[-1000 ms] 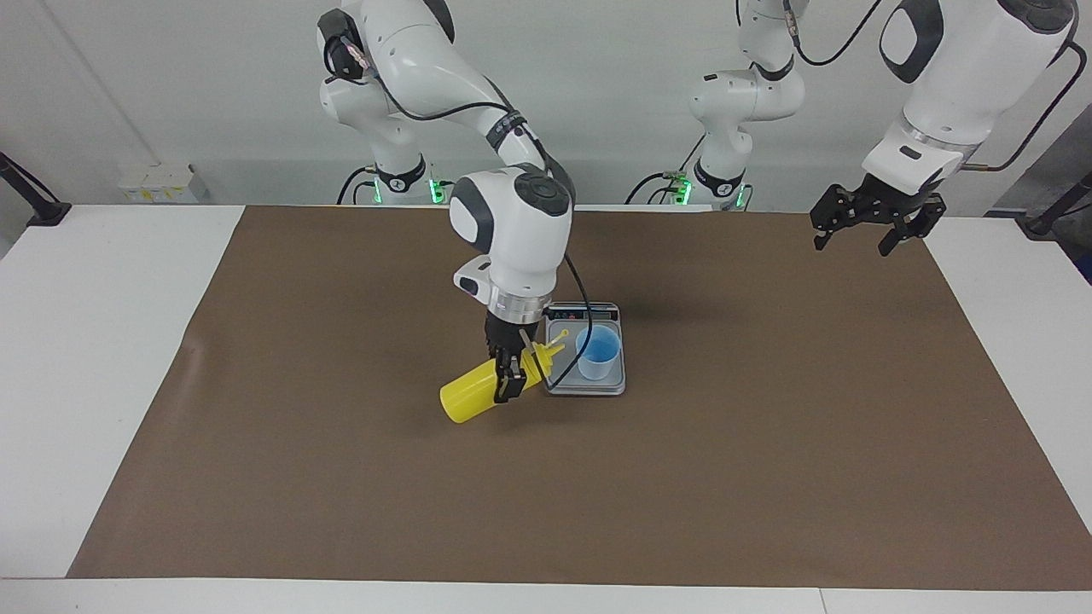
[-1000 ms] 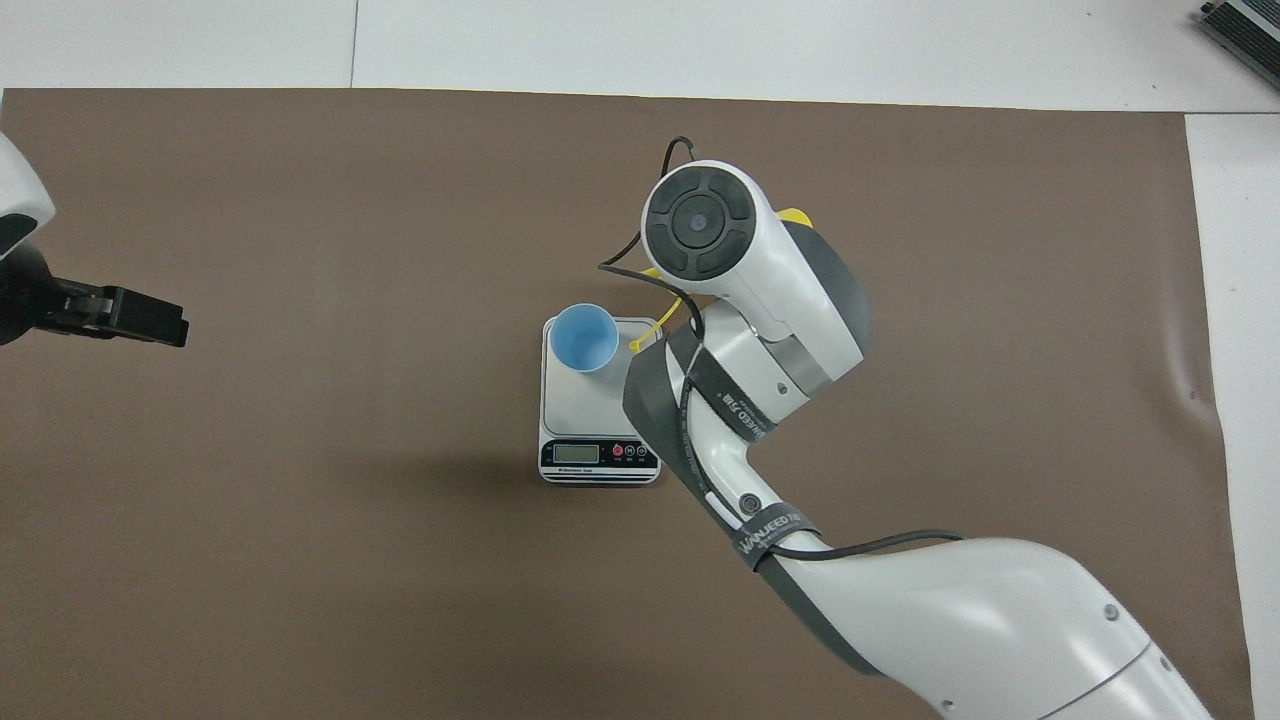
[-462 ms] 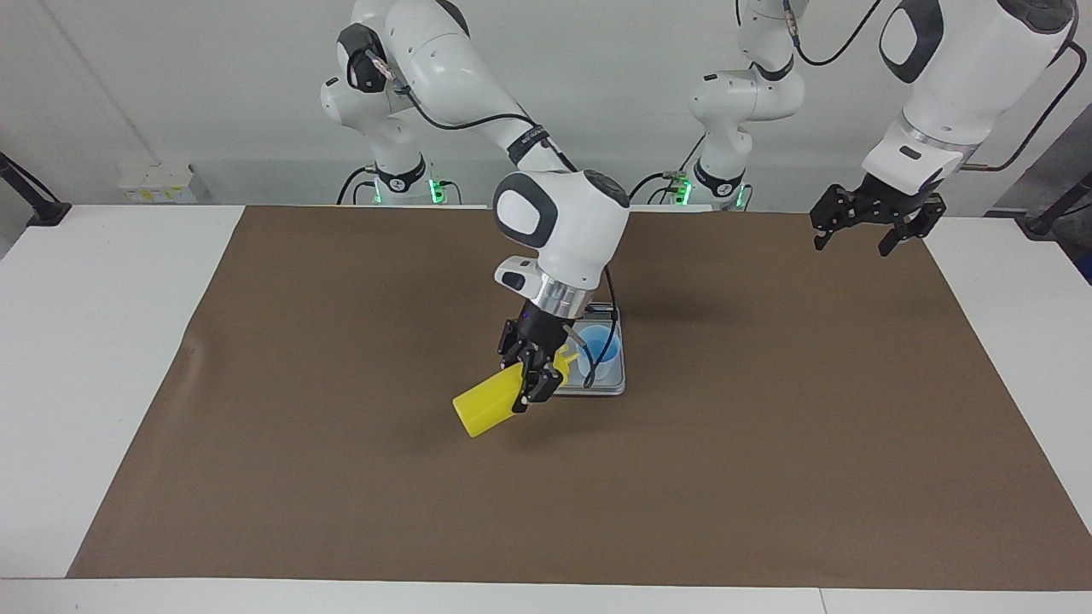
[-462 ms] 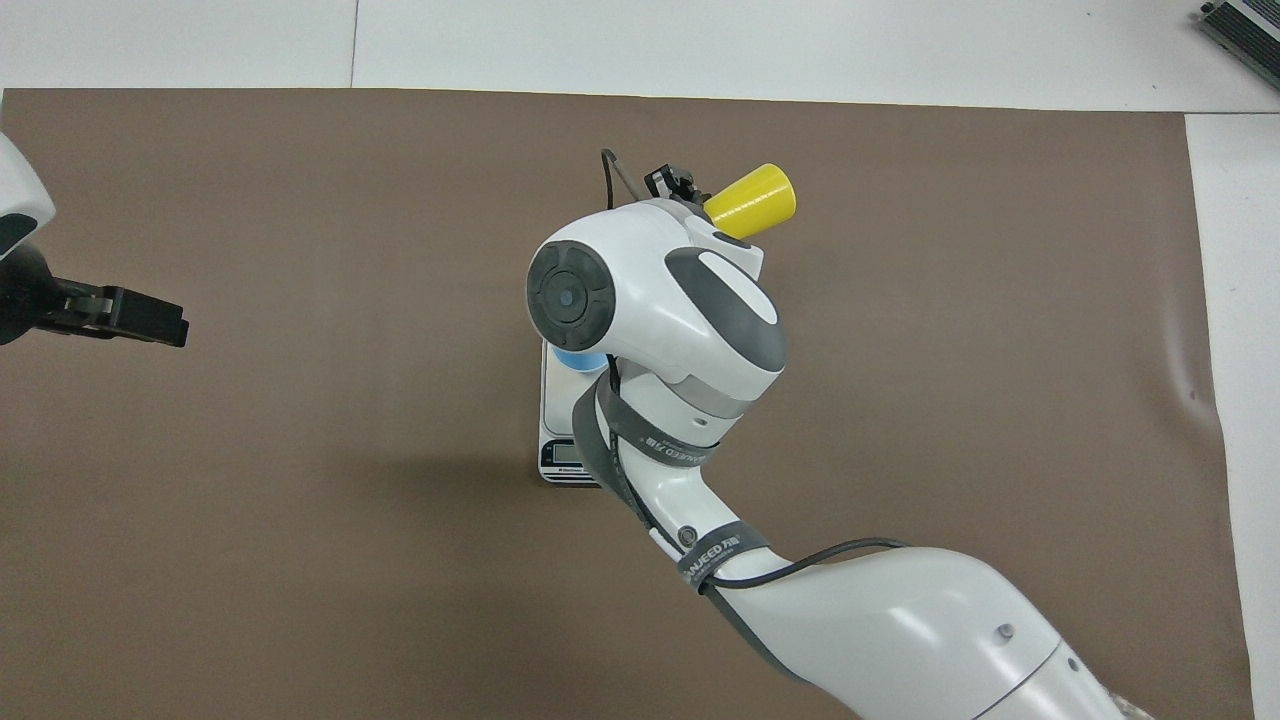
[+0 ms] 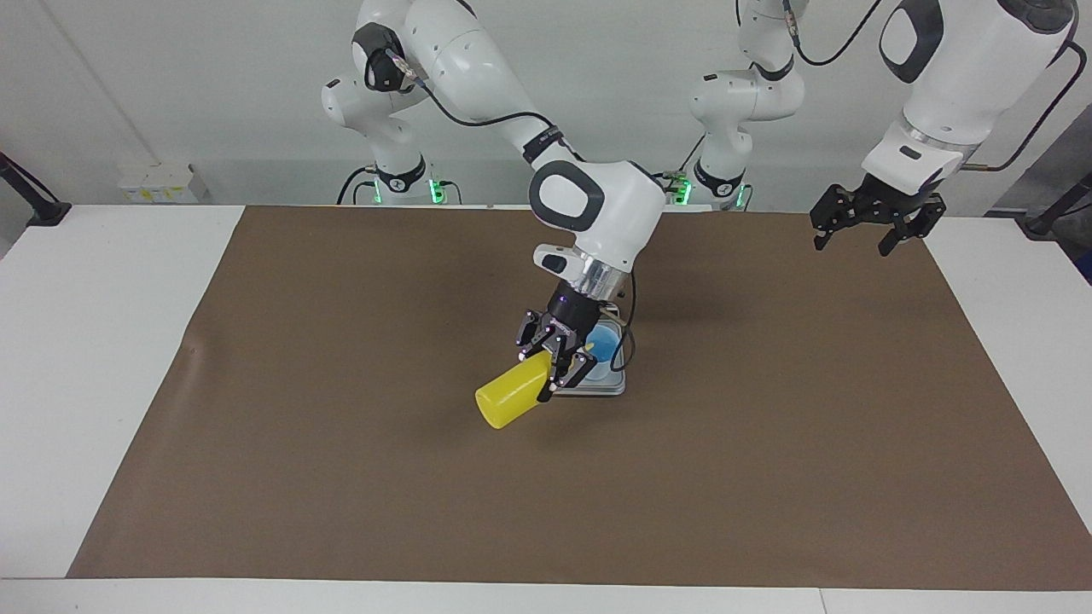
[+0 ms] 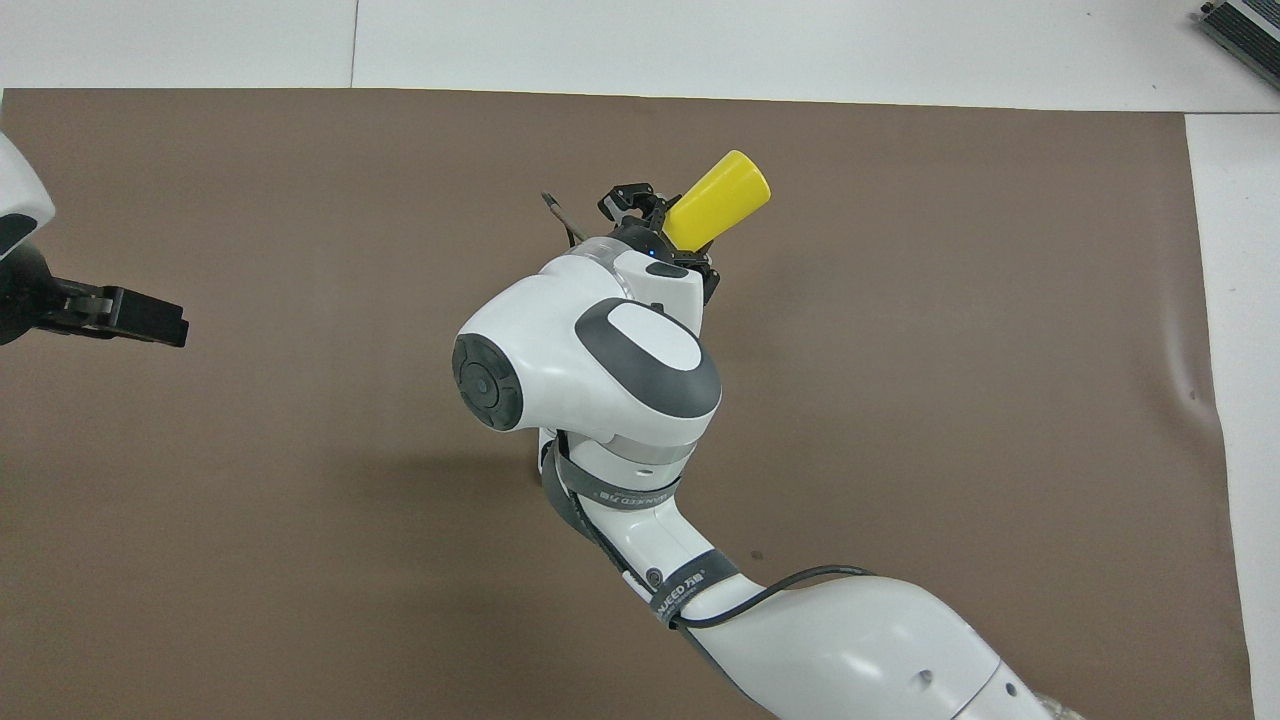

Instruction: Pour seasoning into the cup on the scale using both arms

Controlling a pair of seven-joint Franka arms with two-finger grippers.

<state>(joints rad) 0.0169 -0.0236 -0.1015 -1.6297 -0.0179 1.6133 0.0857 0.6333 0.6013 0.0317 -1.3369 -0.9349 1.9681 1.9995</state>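
Seasoning bottle (image 5: 514, 399) is pinched in my right gripper (image 5: 556, 358), tilted with its base raised away from the cup (image 5: 604, 345) and its nozzle end hidden by my fingers over the scale (image 5: 597, 385). My left gripper (image 5: 870, 223) waits, fingers spread, above the brown mat (image 5: 768, 443) at its own end.

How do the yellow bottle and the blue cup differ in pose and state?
The bottle is tilted, lifted in the air; the cup stands upright on the scale. The right end effector grips the bottle; nothing grips the cup. The bottle looks longer than the cup. Both are plastic-looking containers.
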